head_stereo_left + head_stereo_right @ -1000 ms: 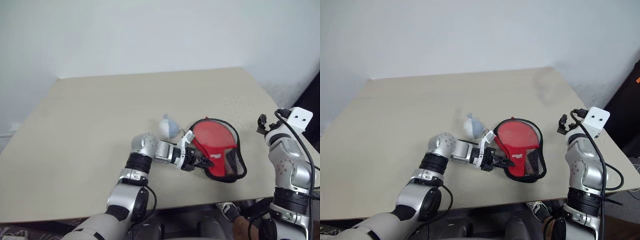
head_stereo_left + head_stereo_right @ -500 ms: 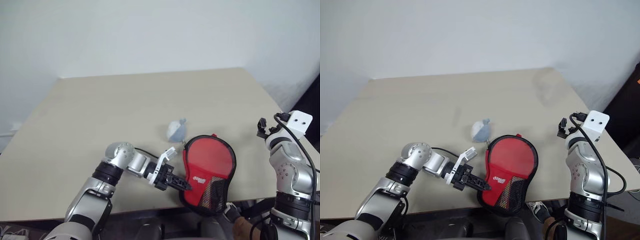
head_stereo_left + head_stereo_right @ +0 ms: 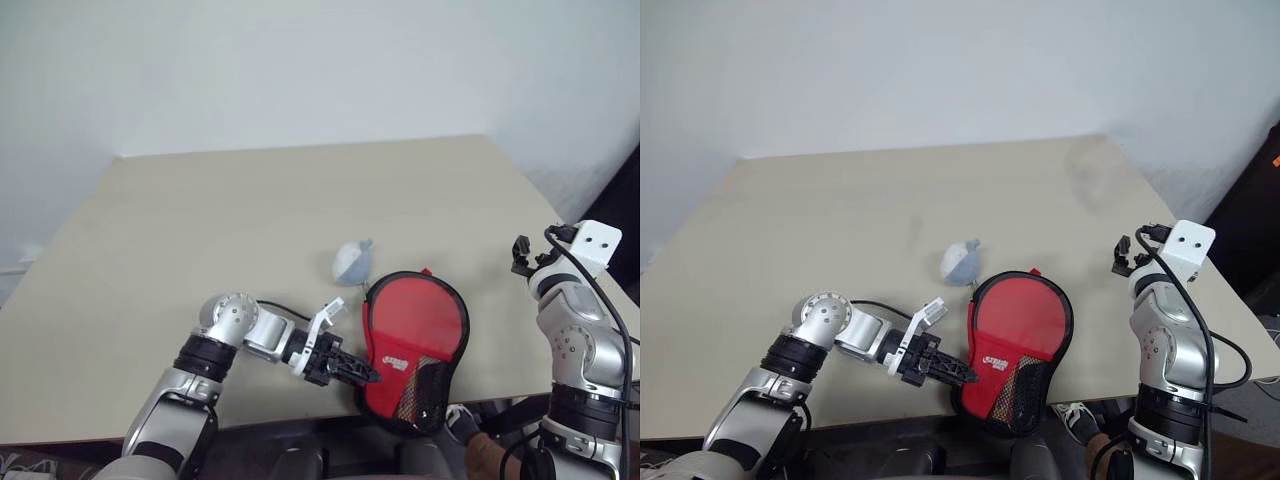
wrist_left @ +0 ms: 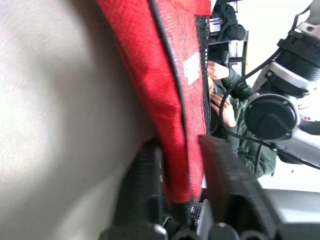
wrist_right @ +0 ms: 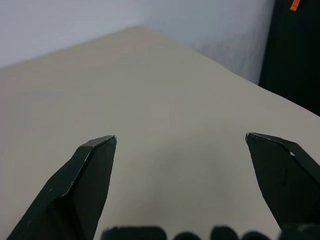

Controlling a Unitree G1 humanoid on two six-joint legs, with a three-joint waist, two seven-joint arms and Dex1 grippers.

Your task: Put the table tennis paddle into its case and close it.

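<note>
Looking down from the head camera, you see the left claw [image 3: 362,376] at the near edge of the beige counter [image 3: 200,230], its two black fingers [image 4: 227,175] set on either side of the case's trimmed rim. They stand partly apart with the red fabric between them; whether they truly pinch it, you cannot tell. The case [image 3: 415,340] lies flat at the counter's near edge, red face up, its black mesh end hanging slightly past the front edge, its rounded end pointing away from you. The table tennis paddle cannot be made out; you cannot tell whether it sits inside. Just beyond the case, nearly touching its far rim, rests a small grey fluffy ball [image 3: 352,261]. Off to your right, the right claw [image 5: 185,190] hovers above the counter's right edge, spread wide and gripping nothing. In the left wrist view, a person in a dark green jacket [image 4: 240,125] is seen beyond the counter.
</note>
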